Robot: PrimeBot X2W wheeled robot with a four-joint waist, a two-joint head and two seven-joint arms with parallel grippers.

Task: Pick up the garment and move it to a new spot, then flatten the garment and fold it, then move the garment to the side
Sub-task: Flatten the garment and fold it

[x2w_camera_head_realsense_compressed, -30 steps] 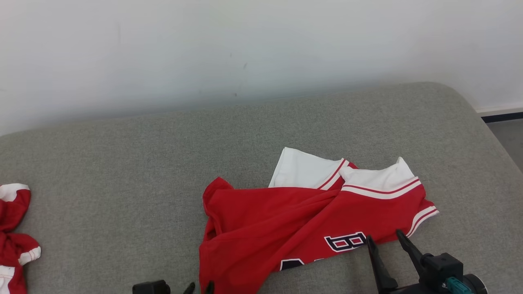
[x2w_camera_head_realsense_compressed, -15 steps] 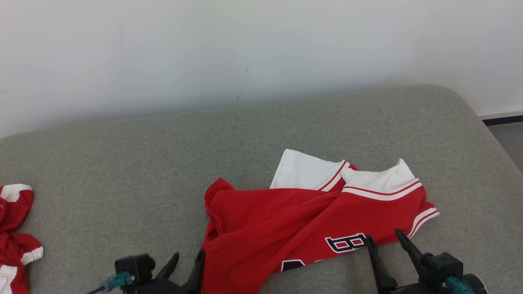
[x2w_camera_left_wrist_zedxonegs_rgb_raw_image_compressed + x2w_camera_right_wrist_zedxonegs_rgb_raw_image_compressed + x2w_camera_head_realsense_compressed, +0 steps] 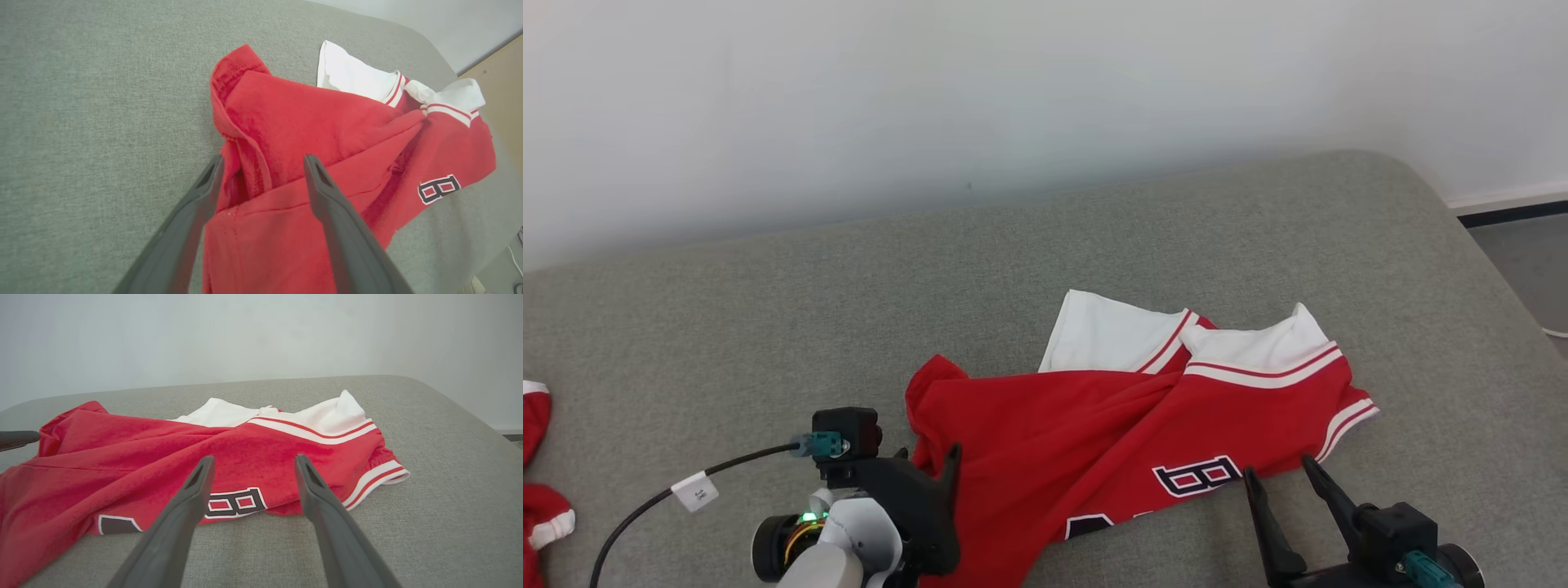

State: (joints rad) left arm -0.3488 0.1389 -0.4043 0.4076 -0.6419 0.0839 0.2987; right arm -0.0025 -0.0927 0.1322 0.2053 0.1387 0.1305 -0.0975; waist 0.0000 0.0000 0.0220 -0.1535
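Both pincers open at the shirt's near edge, nothing gripped.
My left pincer (image 3: 264,159) gapes wide, straddling a crumpled fold of the red shirt (image 3: 1094,425). My right pincer (image 3: 254,459), equally wide, sits just short of the hem on the grey cushion (image 3: 768,310). I judge this a setup for a grip with the left pincer alone.

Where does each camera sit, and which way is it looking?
Head view: on the head, looking forward and down at the red jersey on the grey cushion; left tool and right tool show at the bottom.
Left wrist view: on the left wrist, looking down along its open fingers at the jersey's red edge.
Right wrist view: on the right wrist, looking low across the cushion along its open fingers at the jersey and wall.
Shared: both wrist views show the jersey's white parts.
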